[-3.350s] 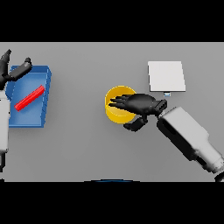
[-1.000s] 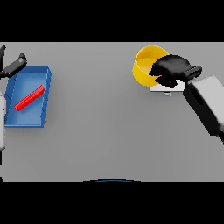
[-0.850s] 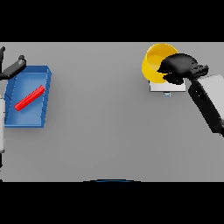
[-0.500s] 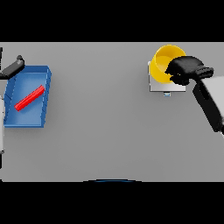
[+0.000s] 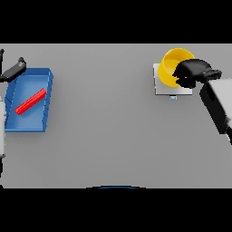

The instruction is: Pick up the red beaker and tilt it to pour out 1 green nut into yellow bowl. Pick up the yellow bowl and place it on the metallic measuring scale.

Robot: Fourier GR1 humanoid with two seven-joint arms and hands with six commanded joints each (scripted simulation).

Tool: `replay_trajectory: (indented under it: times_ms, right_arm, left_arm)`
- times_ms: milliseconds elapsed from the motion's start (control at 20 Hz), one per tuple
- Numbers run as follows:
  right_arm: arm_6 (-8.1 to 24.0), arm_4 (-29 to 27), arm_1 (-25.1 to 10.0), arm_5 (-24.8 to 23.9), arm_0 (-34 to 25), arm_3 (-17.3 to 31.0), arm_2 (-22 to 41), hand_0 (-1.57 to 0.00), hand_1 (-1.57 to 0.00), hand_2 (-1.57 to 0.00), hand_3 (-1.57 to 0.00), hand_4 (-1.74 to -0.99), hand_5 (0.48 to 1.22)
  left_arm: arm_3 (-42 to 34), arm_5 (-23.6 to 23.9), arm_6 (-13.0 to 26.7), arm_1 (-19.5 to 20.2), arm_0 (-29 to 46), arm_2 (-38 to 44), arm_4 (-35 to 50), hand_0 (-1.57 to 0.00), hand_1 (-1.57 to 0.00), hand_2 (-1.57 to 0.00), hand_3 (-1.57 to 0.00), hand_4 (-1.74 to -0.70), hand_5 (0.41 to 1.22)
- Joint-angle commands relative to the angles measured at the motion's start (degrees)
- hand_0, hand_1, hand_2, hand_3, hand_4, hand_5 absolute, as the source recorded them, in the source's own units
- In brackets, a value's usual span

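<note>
The yellow bowl (image 5: 172,66) is over the flat white measuring scale (image 5: 162,88) at the back right, tilted with its opening leaning to the right and back. My right hand (image 5: 194,72) is shut on the bowl's right rim, and it hides that side of the bowl. Whether the bowl rests on the scale or hangs just above it I cannot tell. My left hand (image 5: 13,71) shows at the far left edge, beside the back corner of the blue tray (image 5: 28,121). A red stick-like object (image 5: 31,100) lies slanted in that tray. No green nut is visible.
The blue tray stands at the table's left side. My right forearm (image 5: 217,106) slants in from the right edge. The grey table (image 5: 104,127) stretches between the tray and the scale.
My right hand has carried the yellow bowl from the table's middle to the back right, over the scale. The left hand has drawn back towards the left edge.
</note>
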Motion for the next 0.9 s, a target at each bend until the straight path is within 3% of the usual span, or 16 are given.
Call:
replay_trajectory:
  times_ms: [0,200,400,600,850]
  right_arm:
    - [0.2,-0.3,0.0,0.3,0.2,0.0,-0.1,-1.32,-1.04,-1.04,-1.24,-1.621,1.155]
    - [0.8,-1.2,0.0,2.5,0.0,0.6,-0.5,-0.83,-0.60,-0.59,-0.79,-1.550,0.955]
    - [1.3,-1.7,-0.2,4.0,-0.5,0.9,-0.9,-0.37,-0.28,-0.35,-0.56,-1.501,0.865]
    - [0.4,-0.8,-0.4,3.7,-0.2,1.6,0.0,-0.15,-0.11,-0.18,-0.40,-1.452,0.818]
    - [0.1,-0.6,-1.0,4.3,-0.2,0.3,0.4,-0.05,-0.04,-0.06,-0.26,-1.414,0.796]
  left_arm:
    - [0.0,0.1,-0.2,0.1,0.5,0.1,0.0,0.00,0.00,0.00,0.00,-0.84,0.775]
    - [-0.8,-0.4,-0.5,-0.1,0.9,0.4,0.8,0.00,0.00,0.00,0.00,-0.85,0.765]
    - [-0.5,-0.2,0.0,-0.2,-0.1,0.3,0.7,0.00,0.00,0.00,0.00,-0.85,0.771]
    - [-1.4,-0.4,0.5,0.0,0.3,0.3,0.6,0.00,0.00,0.00,0.00,-0.86,0.772]
    - [-1.6,0.2,1.0,-0.6,0.2,-0.4,-0.2,0.00,0.00,0.00,0.00,-0.85,0.768]
